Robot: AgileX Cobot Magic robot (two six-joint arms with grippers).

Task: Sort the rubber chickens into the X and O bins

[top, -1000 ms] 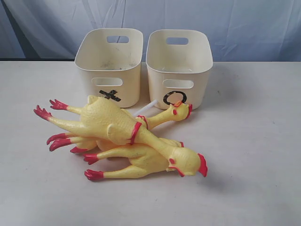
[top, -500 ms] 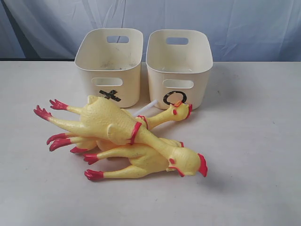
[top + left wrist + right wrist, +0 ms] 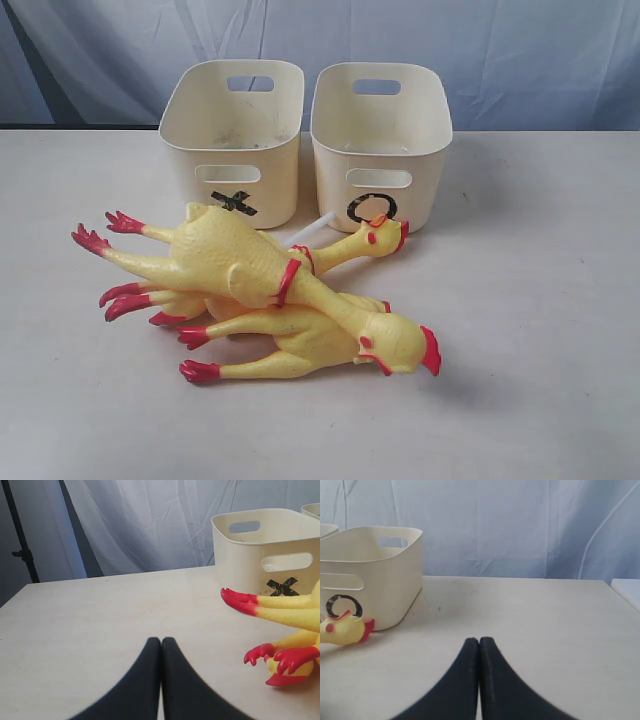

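Yellow rubber chickens with red feet lie piled mid-table: the top chicken [image 3: 230,262] runs diagonally, its red-combed head [image 3: 405,345] at the front right. A second chicken's head [image 3: 378,238] rests against the O bin [image 3: 385,150]. A lower chicken [image 3: 290,350] lies at the front of the pile. A white stick [image 3: 308,232] pokes out behind the pile. The X bin [image 3: 235,140] stands left of the O bin. Neither gripper shows in the exterior view. My left gripper [image 3: 161,641] is shut and empty, left of the red feet [image 3: 240,600]. My right gripper [image 3: 479,641] is shut and empty, right of the O bin [image 3: 375,575].
Both bins look empty inside as far as I can see. A pale blue cloth backdrop [image 3: 500,50] hangs behind the table [image 3: 540,330]. A black stand [image 3: 22,555] rises beyond the table's far left edge in the left wrist view.
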